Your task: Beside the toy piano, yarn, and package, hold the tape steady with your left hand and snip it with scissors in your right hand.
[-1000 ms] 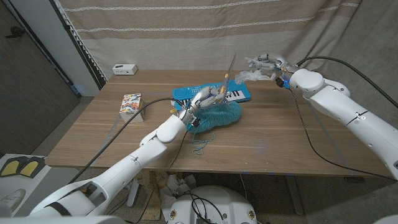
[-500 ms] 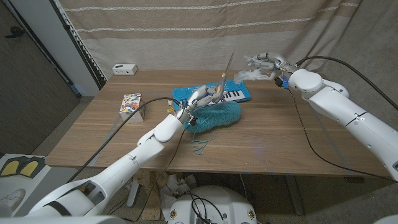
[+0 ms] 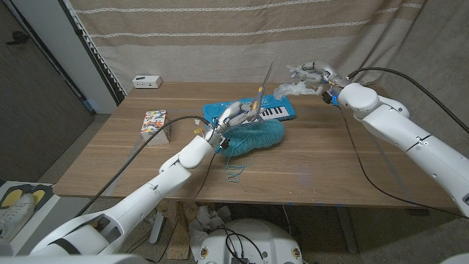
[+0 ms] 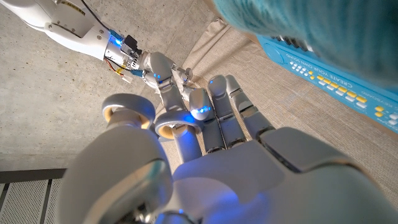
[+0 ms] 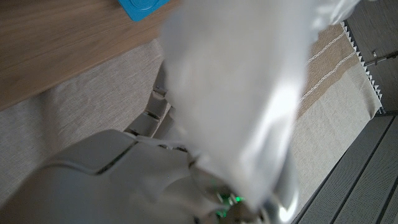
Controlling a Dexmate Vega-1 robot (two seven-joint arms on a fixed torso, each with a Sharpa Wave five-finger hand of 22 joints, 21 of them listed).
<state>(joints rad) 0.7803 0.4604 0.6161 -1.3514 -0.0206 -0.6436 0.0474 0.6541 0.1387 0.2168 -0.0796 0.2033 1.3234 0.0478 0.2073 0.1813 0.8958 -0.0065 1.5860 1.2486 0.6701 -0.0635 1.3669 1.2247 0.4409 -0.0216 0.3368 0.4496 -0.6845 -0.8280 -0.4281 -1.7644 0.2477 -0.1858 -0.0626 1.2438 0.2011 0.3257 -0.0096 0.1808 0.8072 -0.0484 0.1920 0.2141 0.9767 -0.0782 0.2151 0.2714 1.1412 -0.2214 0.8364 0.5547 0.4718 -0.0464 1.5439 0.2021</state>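
Tape [image 3: 288, 89]: reads as a crumpled, translucent whitish wad held up off the worktop [image 3: 330, 161] above its far edge. It sits at the fingers of the right robot hand [image 3: 315, 73], which closes on it. In the right wrist view the same film [image 5: 249, 93] lies blurred across the lens and hides most of that hand. Scissors are in the left robot hand.

Left robot hand [image 3: 238, 114] is raised over the teal yarn [image 3: 256, 136], near the worktop's middle. A pair of scissors [image 3: 265, 79] rises tilted from its fingers toward the wad, and its top end stops short of the wad. The hand holds the scissors by the handles. In the left wrist view the fingers [image 4: 217, 106] reach up close together.

The blue toy piano [image 3: 275, 111] is partly covered by yarn. The package [image 3: 154, 121] lies near the left edge.
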